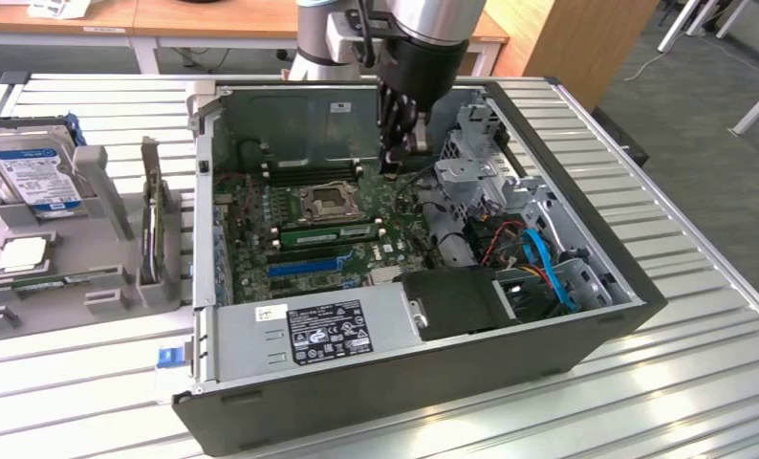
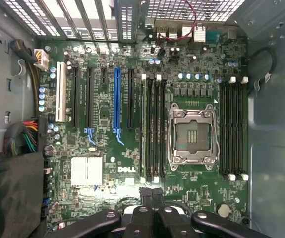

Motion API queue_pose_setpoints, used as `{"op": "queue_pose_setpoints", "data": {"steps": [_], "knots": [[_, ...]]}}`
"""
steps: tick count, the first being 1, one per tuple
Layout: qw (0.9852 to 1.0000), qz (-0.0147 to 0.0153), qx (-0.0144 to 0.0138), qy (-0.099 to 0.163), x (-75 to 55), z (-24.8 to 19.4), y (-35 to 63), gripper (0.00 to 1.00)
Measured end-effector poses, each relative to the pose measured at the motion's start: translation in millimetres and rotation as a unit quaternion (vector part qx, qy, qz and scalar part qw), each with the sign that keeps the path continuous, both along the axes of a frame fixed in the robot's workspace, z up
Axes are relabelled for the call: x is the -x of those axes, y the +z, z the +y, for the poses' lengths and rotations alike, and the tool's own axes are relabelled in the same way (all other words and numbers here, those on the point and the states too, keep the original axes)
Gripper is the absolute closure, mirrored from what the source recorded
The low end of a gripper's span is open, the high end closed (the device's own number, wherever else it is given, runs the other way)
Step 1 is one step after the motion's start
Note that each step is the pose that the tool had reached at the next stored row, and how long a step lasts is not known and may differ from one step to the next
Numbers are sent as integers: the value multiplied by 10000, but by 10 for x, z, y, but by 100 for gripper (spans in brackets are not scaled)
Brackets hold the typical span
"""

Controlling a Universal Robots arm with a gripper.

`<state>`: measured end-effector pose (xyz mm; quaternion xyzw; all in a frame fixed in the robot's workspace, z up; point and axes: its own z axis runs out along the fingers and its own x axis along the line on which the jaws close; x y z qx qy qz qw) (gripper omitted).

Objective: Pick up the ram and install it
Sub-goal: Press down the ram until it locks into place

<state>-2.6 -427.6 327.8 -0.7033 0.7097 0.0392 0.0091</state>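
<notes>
Green ram (image 1: 333, 232) is already standing in a memory slot (image 1: 314, 226) just beside the processor socket (image 1: 325, 201), inside the open case (image 1: 584, 316). In the wrist view it reads as the edge-on strip (image 2: 143, 129), in the slot of that bank furthest from the socket (image 2: 193, 135).

Tool (image 1: 398, 167) has its fingers pressed together with nothing between them. It hangs over the motherboard (image 1: 246, 239) near one end of that slot bank. The wrist view puts the tool (image 2: 152, 194) just off the end of the slots. It looks clear of the ram, though I can't rule out contact.

My read: pick and placement are done, and this is the seating stage. I can't tell whether the white latches (image 2: 143, 77) have snapped home.

If the ram isn't fully seated, it needs the closed fingertips centred on its top edge. The push should go straight down and even along the length. Stay off the empty neighbouring slots and the exposed socket.
</notes>
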Motion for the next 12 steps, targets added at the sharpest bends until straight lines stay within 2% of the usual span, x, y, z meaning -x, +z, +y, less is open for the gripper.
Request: {"op": "queue_pose_setpoints", "data": {"steps": [12], "knots": [[10000, -10, 0, 0, 0, 0, -80, 90]]}}
